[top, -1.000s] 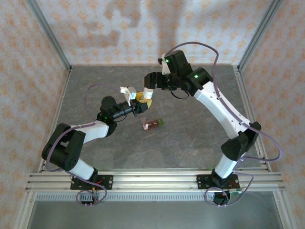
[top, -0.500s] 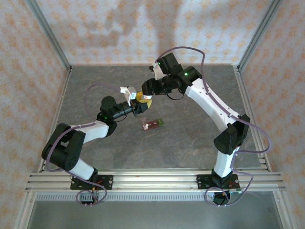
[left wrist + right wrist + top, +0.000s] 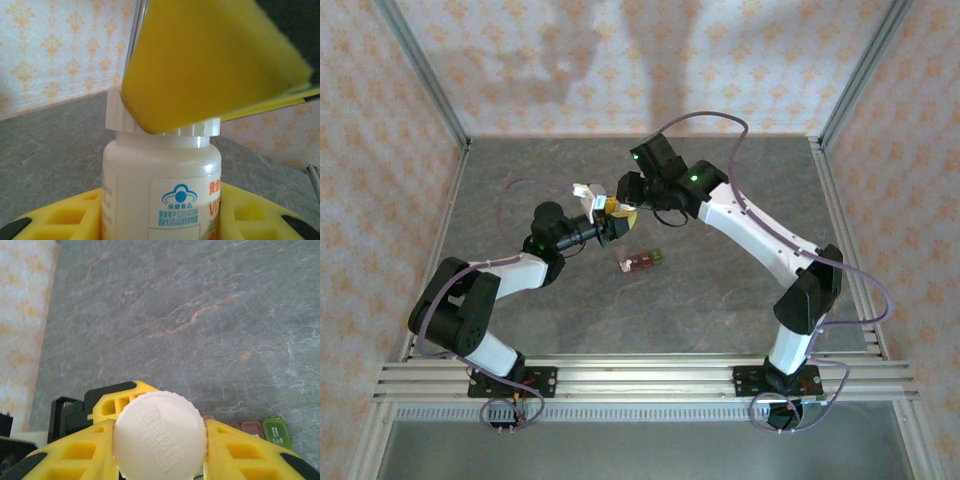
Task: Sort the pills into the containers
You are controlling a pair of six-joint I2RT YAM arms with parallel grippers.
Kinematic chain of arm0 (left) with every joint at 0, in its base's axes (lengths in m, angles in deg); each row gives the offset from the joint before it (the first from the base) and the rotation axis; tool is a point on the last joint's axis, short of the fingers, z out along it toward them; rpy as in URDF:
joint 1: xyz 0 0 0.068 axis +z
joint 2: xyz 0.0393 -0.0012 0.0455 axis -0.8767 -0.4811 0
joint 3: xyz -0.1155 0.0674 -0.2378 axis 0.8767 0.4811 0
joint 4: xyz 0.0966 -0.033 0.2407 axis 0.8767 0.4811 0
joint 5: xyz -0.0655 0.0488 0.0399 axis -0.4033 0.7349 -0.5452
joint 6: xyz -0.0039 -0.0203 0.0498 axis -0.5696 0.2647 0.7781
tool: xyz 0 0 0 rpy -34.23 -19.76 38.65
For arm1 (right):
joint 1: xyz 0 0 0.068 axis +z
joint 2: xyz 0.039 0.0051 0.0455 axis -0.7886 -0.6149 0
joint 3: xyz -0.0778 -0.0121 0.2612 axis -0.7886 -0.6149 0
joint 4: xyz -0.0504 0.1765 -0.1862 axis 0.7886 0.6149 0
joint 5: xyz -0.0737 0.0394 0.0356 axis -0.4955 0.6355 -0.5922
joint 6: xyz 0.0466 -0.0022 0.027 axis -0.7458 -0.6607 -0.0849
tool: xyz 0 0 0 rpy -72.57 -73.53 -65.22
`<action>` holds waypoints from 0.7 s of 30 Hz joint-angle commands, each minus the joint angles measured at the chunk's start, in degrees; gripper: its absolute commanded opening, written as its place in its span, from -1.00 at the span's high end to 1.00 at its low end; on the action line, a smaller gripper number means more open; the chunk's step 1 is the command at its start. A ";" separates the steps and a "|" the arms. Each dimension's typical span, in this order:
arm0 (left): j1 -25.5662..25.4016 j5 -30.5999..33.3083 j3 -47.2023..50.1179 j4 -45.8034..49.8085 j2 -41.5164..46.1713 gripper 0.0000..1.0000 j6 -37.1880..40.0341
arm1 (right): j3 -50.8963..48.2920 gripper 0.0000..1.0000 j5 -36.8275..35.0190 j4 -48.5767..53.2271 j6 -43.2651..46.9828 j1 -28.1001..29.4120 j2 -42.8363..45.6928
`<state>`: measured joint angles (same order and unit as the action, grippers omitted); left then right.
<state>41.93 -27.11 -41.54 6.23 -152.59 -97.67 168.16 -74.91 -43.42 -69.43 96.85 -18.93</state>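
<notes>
One grey stone-look table (image 3: 720, 300), two arms over it: the left arm (image 3: 490, 275) reaches in from the near left, the right arm (image 3: 760, 235) curls over from the near right. Their two grippers meet mid-table.

The left gripper (image 3: 608, 222) is clamped on the body of one white pill bottle (image 3: 160, 180). Its own camera has the bottle standing between its yellow fingers (image 3: 55, 220), with a blue emblem and orange lettering on the label. One yellow pad (image 3: 210, 65) of the right gripper (image 3: 623, 205) presses against the side of the cap.

The right wrist camera looks down on the one white cap (image 3: 160, 435), ribbed and embossed. The fingers (image 3: 80, 455) touch it on both sides: closed on the cap.

Smallest, the containers (image 3: 642, 260): one short strip lying flat on the table, near the bottle on its near-right side, apart from both grippers. From the right wrist its reddish-brown compartments and one green end (image 3: 276, 432) peek out past the right finger.
</notes>
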 commanded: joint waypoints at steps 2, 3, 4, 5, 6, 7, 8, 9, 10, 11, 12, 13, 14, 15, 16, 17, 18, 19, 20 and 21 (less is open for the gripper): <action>-0.64 0.43 -1.04 -4.79 0.61 1.00 0.88 | -1.11 0.03 -0.88 -1.63 -6.46 3.45 2.29; -0.64 0.50 -0.97 -4.72 0.70 1.00 0.88 | -0.53 -0.10 -1.05 -0.98 -5.61 2.83 2.92; -0.64 0.44 -0.95 -4.78 0.71 1.00 0.88 | -0.08 -0.23 -1.08 -0.51 -4.86 1.88 3.68; -0.64 0.26 -0.91 -4.84 0.62 1.00 0.88 | 0.25 -0.32 -0.51 -0.21 -3.99 0.81 4.65; -0.64 0.16 -0.95 -4.97 0.62 1.00 0.88 | 0.41 -0.37 -0.05 0.16 -3.30 -0.27 5.49; -0.63 0.17 -1.01 -4.98 0.62 1.00 0.87 | 0.52 -0.42 0.30 0.55 -2.28 -1.43 6.46; -0.64 0.06 -1.04 -5.04 0.71 1.00 0.83 | 0.21 -0.46 0.92 0.38 -0.87 -2.38 7.54; -0.64 -0.03 -1.04 -5.16 0.71 1.00 0.88 | -0.27 -0.49 1.67 -0.13 0.68 -3.19 8.57; -0.64 -0.14 -1.04 -5.31 0.73 1.00 0.76 | -0.77 -0.52 3.79 -0.84 2.64 -4.36 9.37; -0.64 -0.34 -1.10 -5.41 0.62 1.00 0.70 | -0.89 -0.53 6.28 -1.01 5.16 -5.65 9.66; -0.64 -0.51 -1.19 -5.42 0.55 1.00 0.72 | -0.51 -0.53 8.44 -0.54 7.29 -6.84 9.53; -0.64 -0.79 -1.32 -5.42 0.53 1.00 0.73 | 0.02 -0.54 10.48 0.45 9.45 -8.06 9.21; -0.64 -0.89 -1.32 -5.37 0.44 1.00 0.70 | 0.66 -0.56 12.14 1.47 11.79 -9.13 8.73; -0.64 -0.92 -1.47 -5.41 0.53 1.00 0.63 | 1.18 -0.58 13.13 2.48 13.45 -9.65 8.28; -0.64 -0.97 -1.48 -5.34 0.68 1.00 0.53 | 1.75 -0.61 14.49 3.34 15.23 -10.11 7.75; -0.64 -0.97 -1.45 -5.18 0.86 1.00 0.53 | 2.51 -0.62 16.09 4.25 16.60 -10.25 7.07; -0.65 -1.02 -1.48 -5.00 1.04 1.00 0.55 | 3.18 -0.61 17.33 4.88 17.44 -10.23 6.35; -0.64 -1.06 -1.48 -4.64 1.19 1.00 0.71 | 4.07 -0.62 19.11 5.33 17.83 -10.24 5.51; -0.64 -1.14 -1.54 -4.16 1.32 1.00 0.87 | 5.07 -0.61 20.70 5.94 18.22 -10.25 4.42; -0.64 -1.14 -1.63 -3.88 1.37 1.00 0.99 | 5.81 -0.61 21.85 6.53 18.21 -10.25 3.51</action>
<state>41.73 -27.26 -41.61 4.33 -152.59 -97.67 171.13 -59.61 -40.34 -55.74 86.18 -12.76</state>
